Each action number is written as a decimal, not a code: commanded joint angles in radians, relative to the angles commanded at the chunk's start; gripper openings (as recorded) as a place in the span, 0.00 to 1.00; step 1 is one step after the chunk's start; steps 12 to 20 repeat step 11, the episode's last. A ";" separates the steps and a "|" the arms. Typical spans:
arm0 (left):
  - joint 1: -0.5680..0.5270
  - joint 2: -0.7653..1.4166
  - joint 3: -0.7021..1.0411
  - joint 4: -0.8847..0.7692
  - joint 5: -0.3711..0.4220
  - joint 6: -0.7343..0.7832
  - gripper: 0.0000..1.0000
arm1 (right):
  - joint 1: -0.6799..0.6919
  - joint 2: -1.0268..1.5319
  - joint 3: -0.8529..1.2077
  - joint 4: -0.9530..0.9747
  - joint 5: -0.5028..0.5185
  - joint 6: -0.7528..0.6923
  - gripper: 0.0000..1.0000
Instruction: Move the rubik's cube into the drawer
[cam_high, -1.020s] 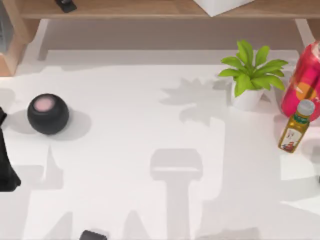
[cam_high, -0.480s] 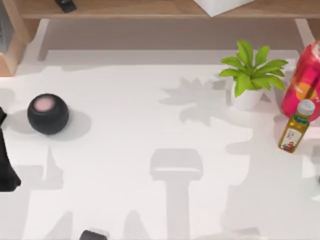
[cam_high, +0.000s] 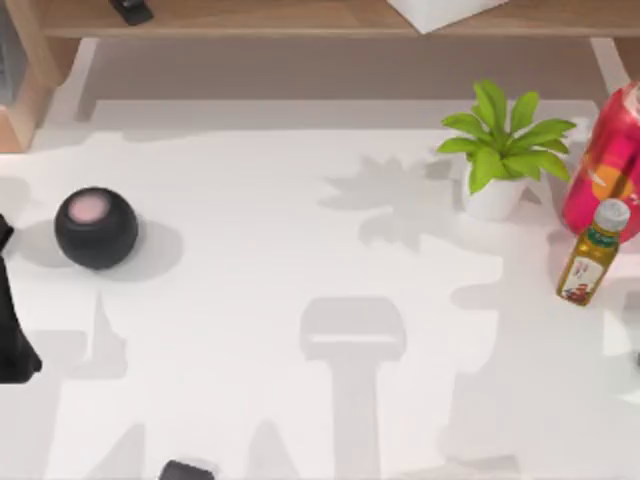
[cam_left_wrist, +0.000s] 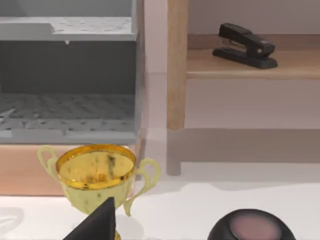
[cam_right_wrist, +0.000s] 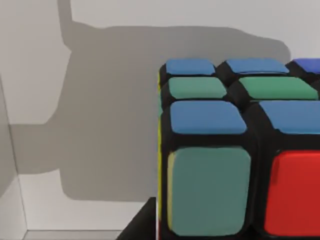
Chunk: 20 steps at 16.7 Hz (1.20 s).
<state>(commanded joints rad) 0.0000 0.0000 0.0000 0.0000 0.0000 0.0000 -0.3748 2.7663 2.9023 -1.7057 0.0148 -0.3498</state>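
The rubik's cube (cam_right_wrist: 240, 150) sits very close in the right wrist view, with blue, green, teal and red stickers, held by my right gripper above the white table. A dark part of my right gripper (cam_right_wrist: 142, 222) lies right beside its yellow side. The drawer (cam_left_wrist: 65, 107) stands open in the left wrist view, grey and speckled inside, set on a wooden base. A black tip of my left gripper (cam_left_wrist: 95, 225) pokes in low, in front of a gold trophy (cam_left_wrist: 97, 175). My left arm (cam_high: 12, 335) stays at the table's far left edge.
A black round speaker (cam_high: 96, 228) sits at the left. A potted plant (cam_high: 500, 150), a red pack (cam_high: 605, 165) and an oil bottle (cam_high: 592, 252) stand at the right. A stapler (cam_left_wrist: 245, 46) lies on the wooden shelf. A small dark object (cam_high: 186, 470) is at the front edge.
The arm shadow on the table's right side has shrunk and shifted toward the right front. The left arm and the table's objects have not moved.
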 joint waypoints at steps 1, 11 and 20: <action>0.000 0.000 0.000 0.000 0.000 0.000 1.00 | 0.000 0.000 0.000 0.000 0.000 0.000 0.68; 0.000 0.000 0.000 0.000 0.000 0.000 1.00 | 0.000 0.000 0.000 0.000 0.000 0.000 1.00; 0.000 0.000 0.000 0.000 0.000 0.000 1.00 | 0.000 0.000 0.000 0.000 0.000 0.000 1.00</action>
